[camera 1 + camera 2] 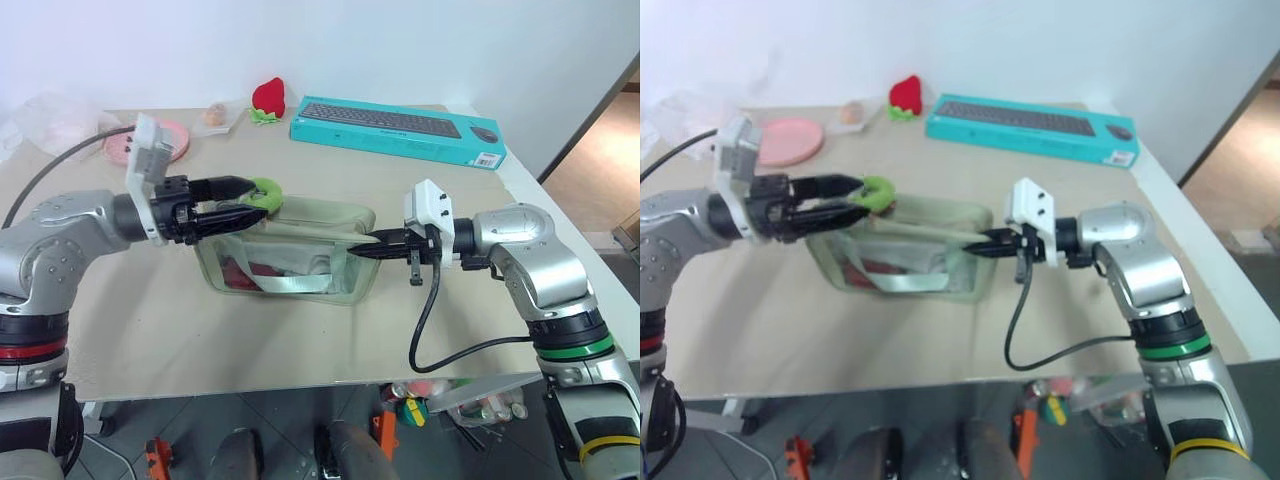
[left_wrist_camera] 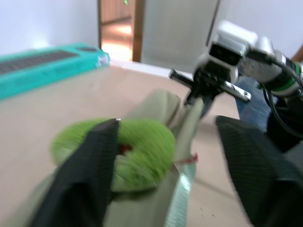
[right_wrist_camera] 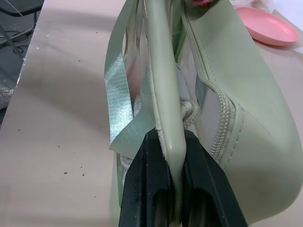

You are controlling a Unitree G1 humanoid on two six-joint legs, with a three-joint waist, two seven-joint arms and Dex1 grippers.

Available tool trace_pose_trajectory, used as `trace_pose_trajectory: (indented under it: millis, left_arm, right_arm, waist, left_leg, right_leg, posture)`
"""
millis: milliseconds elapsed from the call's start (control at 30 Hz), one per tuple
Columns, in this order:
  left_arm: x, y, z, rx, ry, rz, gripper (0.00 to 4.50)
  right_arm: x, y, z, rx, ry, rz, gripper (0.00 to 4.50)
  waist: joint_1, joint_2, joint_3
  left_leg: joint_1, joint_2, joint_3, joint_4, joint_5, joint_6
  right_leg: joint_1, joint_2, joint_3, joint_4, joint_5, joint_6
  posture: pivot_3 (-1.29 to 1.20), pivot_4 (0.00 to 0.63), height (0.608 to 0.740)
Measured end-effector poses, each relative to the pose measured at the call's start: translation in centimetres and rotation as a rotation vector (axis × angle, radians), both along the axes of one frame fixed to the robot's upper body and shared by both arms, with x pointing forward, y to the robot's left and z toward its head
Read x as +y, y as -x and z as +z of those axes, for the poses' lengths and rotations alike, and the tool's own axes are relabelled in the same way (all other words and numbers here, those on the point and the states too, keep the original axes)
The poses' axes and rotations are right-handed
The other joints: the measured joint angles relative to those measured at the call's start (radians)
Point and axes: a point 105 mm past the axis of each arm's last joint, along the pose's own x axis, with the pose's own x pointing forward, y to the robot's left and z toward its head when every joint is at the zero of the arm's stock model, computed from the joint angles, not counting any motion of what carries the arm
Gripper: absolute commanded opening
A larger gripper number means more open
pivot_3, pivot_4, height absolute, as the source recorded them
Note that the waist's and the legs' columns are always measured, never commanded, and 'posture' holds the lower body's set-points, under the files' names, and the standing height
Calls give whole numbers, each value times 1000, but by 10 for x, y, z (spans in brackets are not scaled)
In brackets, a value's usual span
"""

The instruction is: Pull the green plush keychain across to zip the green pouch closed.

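One green pouch, pale sage with a clear front window through which red and white contents are seen, stands on the middle of the beige counter, and one small fuzzy lime-green plush keychain, curled like a ring, is seen at its top left end. The left hand is spread apart beside the keychain, while the right hand is clamped on the pouch's strap. One teal keyboard box, one red strawberry plush and one pink plate are counted at the far edge.
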Motion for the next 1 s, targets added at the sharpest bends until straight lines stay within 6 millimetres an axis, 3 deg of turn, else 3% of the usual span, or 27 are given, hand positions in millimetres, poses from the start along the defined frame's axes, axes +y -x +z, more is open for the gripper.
trace_pose_trajectory:
  millis: [100, 200, 300, 433, 500, 800, 833, 1000]
  left_arm:
    - [12, 5, 16, -22, 71, 8, 3648]
    - [37, 12, 30, -30, 127, 54, 3648]
    - [57, 13, 7, 38, 62, 134, 3648]
    - [82, 8, -74, 263, -102, 266, 3648]
    - [83, 8, -93, 318, -133, 267, 3648]
    - [64, 1, -82, 249, -97, 199, 3648]
    - [61, 0, -78, 238, -84, 186, 3118]
    - [56, 5, -76, 252, -61, 118, 1510]
  right_arm:
    - [0, 0, 0, 3, -1, -3, 0]
    - [0, 0, 0, 4, -3, -3, 0]
    - [0, 0, 0, 3, -3, -3, 0]
    - [1, 0, 0, 5, -3, -3, 0]
    - [0, 0, 0, 6, -3, -4, 0]
    - [0, 3, -1, 12, -7, -6, 0]
    - [0, 4, -1, 12, -9, -10, 0]
    - [-1, 6, -2, 15, -12, -17, 0]
  waist:
    - [0, 0, 0]
    - [-2, 0, 0]
    - [-3, 0, 0]
    - [-2, 0, 0]
    - [1, -2, -1]
    - [3, -2, 0]
    - [4, -2, 0]
    - [0, -2, 0]
  left_leg:
    - [0, 0, 0, 0, 0, 0]
    - [0, 1, 0, 0, 0, 0]
    - [1, 0, 0, -1, 0, 0]
    - [1, 0, 0, 0, 0, 0]
    - [0, 0, 0, 0, 0, 0]
    - [0, 1, 0, -1, 0, 0]
    - [0, 1, 0, -1, 0, 0]
    - [0, 1, 0, -1, 0, 0]
  right_leg:
    - [0, -1, 0, 0, 0, 0]
    - [0, -1, 0, 0, 0, 0]
    - [0, -2, 0, 0, 0, 0]
    - [0, -3, -1, 0, 0, -1]
    - [0, -3, -2, 0, 0, -1]
    - [-1, -2, -2, 0, -1, -2]
    - [-1, -2, -2, 0, -1, -2]
    - [0, -2, -2, 0, -1, -2]
  posture:
    - [0, 150, 740]
    - [0, 150, 740]
    - [0, 150, 740]
    - [0, 150, 740]
    - [0, 150, 740]
    - [0, 150, 740]
    - [0, 150, 740]
    - [0, 150, 740]
